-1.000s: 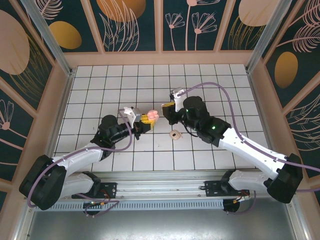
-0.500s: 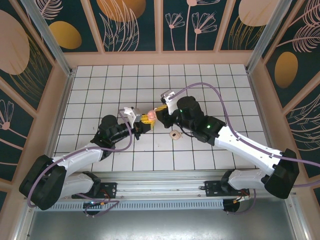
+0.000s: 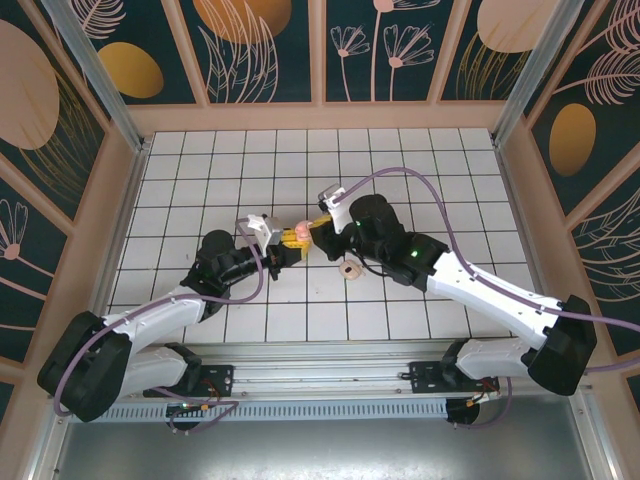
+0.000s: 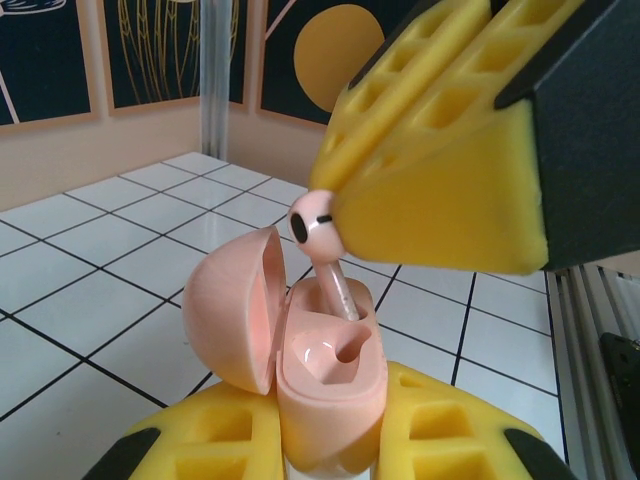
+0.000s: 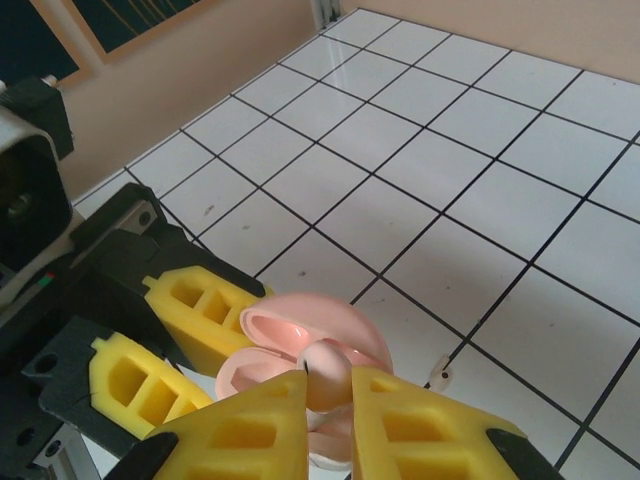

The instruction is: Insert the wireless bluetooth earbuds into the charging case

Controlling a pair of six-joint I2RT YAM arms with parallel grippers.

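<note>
Two hands meet over the middle of the desk (image 3: pixel 200 200). The left hand (image 3: pixel 287 247) has not moved and is clamped on the base of the pink charging case (image 4: pixel 330 370), which stands upright with its lid swung open to the left. Over the last second the right hand (image 3: pixel 316 224) has slid left, up to the case. It pinches an earbud (image 4: pixel 318 222) by its head. The stem runs near upright, slightly tilted, with its lower end dipping behind the base's rim. A cream ring (image 3: pixel 349 268) lies on the desk nearby.

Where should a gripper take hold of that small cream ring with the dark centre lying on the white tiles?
Pinch the small cream ring across its outer rim, coming straight down from above: it seems to lie flat on the white tiled table, hole up.
</note>
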